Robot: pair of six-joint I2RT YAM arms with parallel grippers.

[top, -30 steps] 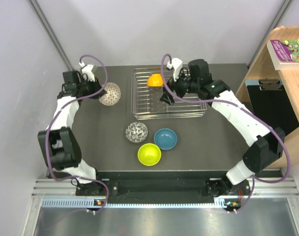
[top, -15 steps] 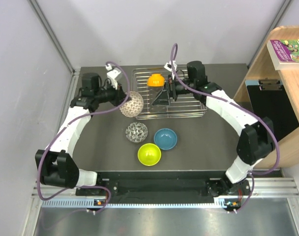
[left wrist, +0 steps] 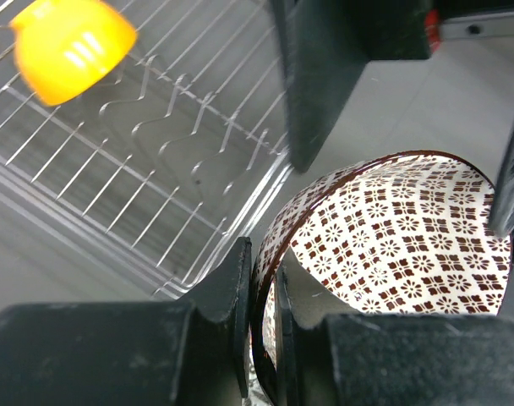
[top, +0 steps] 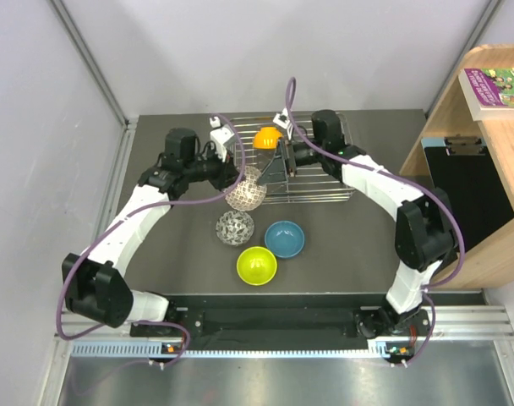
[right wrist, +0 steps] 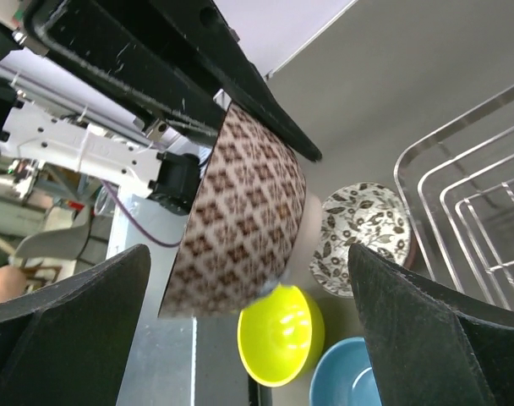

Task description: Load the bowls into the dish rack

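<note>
Patterned bowl (top: 245, 188) pinched by rim in left claw (left wrist: 261, 288), at dish rack (top: 318, 200) edge; right claw (right wrist: 248, 254) wide open.

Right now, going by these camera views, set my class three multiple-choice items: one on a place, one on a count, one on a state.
1. Where is the orange bowl? A in the dish rack; B on the wooden shelf; C on the floor.
2. How many bowls rest on the table outside the rack? A one; B three; C five.
3. The left gripper is: A open and empty; B shut on the patterned bowl at its rim; C out of view.
Answers: 1 A, it sits on the rack's wires. 2 B, the mosaic bowl, blue bowl and lime bowl. 3 B, its fingers pinch the rim.
</note>
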